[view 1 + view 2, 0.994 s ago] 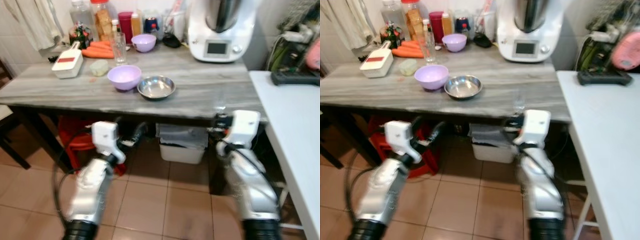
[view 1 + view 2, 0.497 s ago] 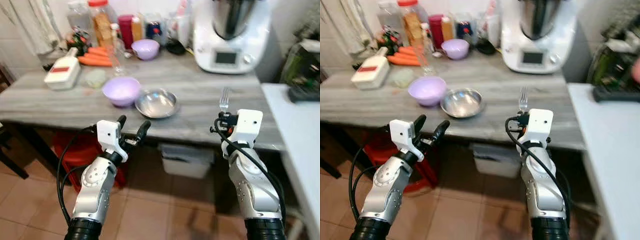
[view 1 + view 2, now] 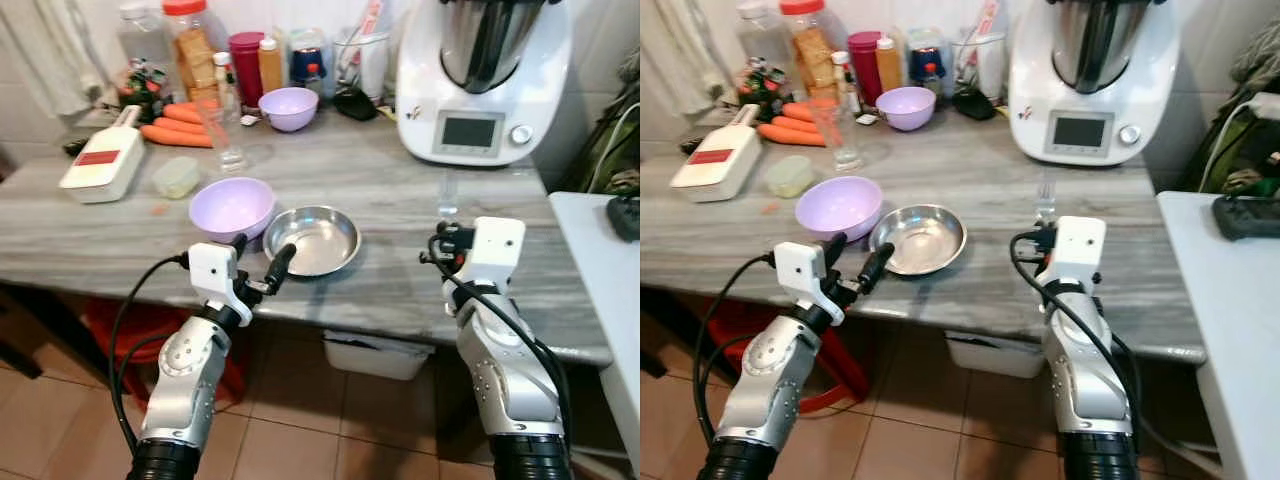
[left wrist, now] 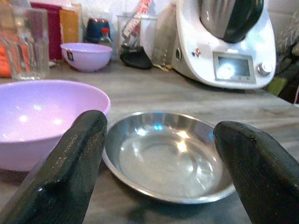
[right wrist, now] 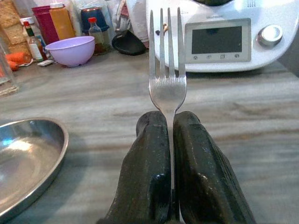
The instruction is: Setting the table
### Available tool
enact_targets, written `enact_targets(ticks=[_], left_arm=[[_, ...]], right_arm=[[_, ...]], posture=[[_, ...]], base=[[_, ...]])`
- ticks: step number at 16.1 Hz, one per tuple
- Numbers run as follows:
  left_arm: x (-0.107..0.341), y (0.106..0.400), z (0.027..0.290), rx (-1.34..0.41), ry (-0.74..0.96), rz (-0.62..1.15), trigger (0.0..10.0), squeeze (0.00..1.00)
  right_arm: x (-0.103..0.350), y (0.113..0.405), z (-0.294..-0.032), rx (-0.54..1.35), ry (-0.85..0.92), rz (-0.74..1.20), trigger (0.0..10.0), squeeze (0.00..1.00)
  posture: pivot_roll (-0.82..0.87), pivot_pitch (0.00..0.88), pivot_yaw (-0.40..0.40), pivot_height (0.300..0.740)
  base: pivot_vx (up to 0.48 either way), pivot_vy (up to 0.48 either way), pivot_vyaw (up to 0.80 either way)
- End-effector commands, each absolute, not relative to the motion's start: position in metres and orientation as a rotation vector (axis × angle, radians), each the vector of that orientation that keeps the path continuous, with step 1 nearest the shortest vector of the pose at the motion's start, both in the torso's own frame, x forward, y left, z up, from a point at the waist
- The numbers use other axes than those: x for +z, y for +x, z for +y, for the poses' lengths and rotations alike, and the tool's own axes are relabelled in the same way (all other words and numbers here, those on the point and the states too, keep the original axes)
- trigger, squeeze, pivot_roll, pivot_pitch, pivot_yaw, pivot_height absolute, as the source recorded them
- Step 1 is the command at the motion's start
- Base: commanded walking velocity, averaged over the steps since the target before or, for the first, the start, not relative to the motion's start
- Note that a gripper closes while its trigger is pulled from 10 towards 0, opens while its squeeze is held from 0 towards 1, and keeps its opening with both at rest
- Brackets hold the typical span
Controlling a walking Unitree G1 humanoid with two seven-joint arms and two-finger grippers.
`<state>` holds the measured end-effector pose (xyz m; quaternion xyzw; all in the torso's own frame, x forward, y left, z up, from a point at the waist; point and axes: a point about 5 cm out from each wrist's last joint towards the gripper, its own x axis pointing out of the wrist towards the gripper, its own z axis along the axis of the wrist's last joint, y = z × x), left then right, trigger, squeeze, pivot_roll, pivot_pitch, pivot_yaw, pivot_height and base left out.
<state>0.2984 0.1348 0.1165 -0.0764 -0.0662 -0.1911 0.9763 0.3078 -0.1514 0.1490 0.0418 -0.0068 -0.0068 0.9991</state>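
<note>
Between the right gripper's (image 5: 169, 140) pressed-together jaws a fork (image 5: 167, 77) stands tines-up above bare grey bench (image 3: 400, 290) right of the steel plate (image 3: 312, 238). The left gripper (image 3: 255, 262) hovers at the bench's front edge, jaws spread before the plate and purple bowl (image 3: 231, 206). Farther back stand a white food processor (image 3: 483, 75), jars and carrots (image 3: 176, 134); tiled floor (image 3: 290, 440) lies below.
</note>
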Motion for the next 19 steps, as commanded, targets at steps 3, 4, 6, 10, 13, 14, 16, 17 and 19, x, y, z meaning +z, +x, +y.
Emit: enact_targets(ticks=[3,4,6,10,13,14,16,17,19], left_arm=[[0.106,0.287,0.151,-0.371,-0.135,-0.09,10.0,0.0],[0.104,0.283,0.154,-0.394,-0.135,-0.077,10.0,0.0],[0.103,0.279,0.156,-0.442,-0.147,-0.065,10.0,0.0],[0.106,0.273,0.146,-0.582,-0.136,-0.06,10.0,0.0],[0.105,0.27,0.14,-0.638,-0.148,-0.048,10.0,0.0],[0.103,0.266,0.135,-0.714,-0.123,-0.026,10.0,0.0],[0.103,0.264,0.134,-0.742,-0.119,-0.015,10.0,0.0],[0.103,0.264,0.134,-0.75,-0.116,-0.011,10.0,0.0],[0.104,0.264,0.136,-0.757,-0.114,-0.01,10.0,0.0]], right_arm=[[0.147,0.308,-0.145,0.0,0.093,-0.007,10.0,0.0],[0.147,0.309,-0.148,-0.016,0.092,-0.001,10.0,0.0],[0.144,0.313,-0.154,-0.058,0.127,0.024,10.0,0.0],[0.134,0.318,-0.163,-0.123,0.165,0.095,10.0,0.0],[0.129,0.322,-0.166,-0.147,0.209,0.14,10.0,0.0],[0.127,0.33,-0.165,-0.148,0.236,0.166,10.0,0.0],[0.126,0.337,-0.161,-0.139,0.254,0.184,10.0,0.0],[0.126,0.339,-0.159,-0.133,0.262,0.193,10.0,0.0],[0.123,0.347,-0.143,-0.103,0.289,0.236,10.0,0.0]], posture=[[-0.06,0.039,0.051,0.74],[-0.06,0.039,0.051,0.74],[-0.05,0.038,0.05,0.74],[-0.04,0.033,0.045,0.74],[-0.04,0.029,0.043,0.74],[-0.04,0.027,0.043,0.74],[-0.03,0.026,0.043,0.74],[-0.03,0.026,0.043,0.74],[-0.03,0.03,0.043,0.74]], base=[[0.0,0.0,0.0],[0.0,0.0,0.0],[0.0,0.0,0.0],[0.0,0.0,0.0],[0.0,0.0,0.0],[0.0,0.0,0.0],[0.0,0.0,0.0],[0.0,0.0,0.0],[0.0,0.0,0.0]])
